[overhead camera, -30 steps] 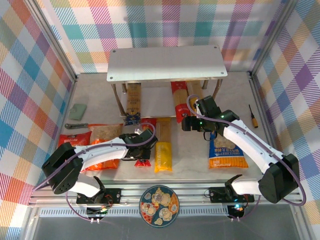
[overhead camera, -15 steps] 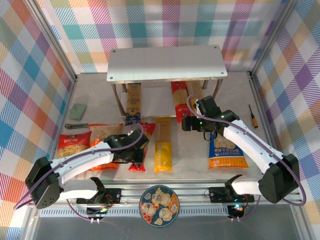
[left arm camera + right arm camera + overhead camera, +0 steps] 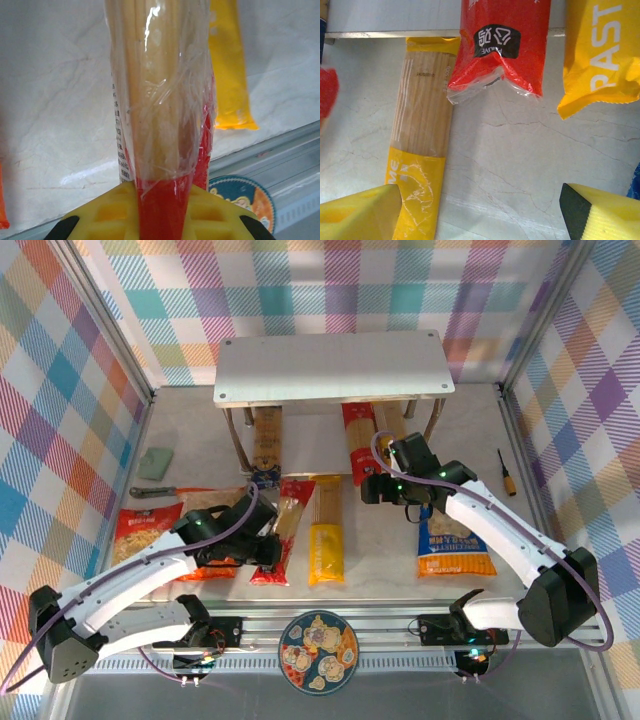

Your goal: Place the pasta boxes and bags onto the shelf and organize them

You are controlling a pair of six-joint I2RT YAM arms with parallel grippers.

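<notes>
L gripper was pinching the near end of the long red spaghetti pack, the one w/ a clear plastic window. Its yellow pads were pressed on both sides of the red end. In the top view I saw this pack slanted over the pale table, just in front of the shelf, a low rack w/ a pale grey rectangular top board. The pack's far end pointed toward the shelf's left half. The pack was lifted at its near end.

R gripper was spread wide w/ nothing between the jaws. It sat above bare table in front of the shelf, right of centre.

The long yellow spaghetti pack lay straight in front of the shelf, approx. at its middle and just beside the pinched pack.

Under the shelf I saw 3 packs w/ near ends sticking out:
- The long tan-brown pack was on the left.
- The second red pack was on the right.
- The second yellow pack lay just beside that red one.

The wide blue pillow bag w/ an orange band lay front-right of the shelf, partly under the R arm. The wide red pillow bag and the orange pillow bag lay front-left of the shelf.
</notes>
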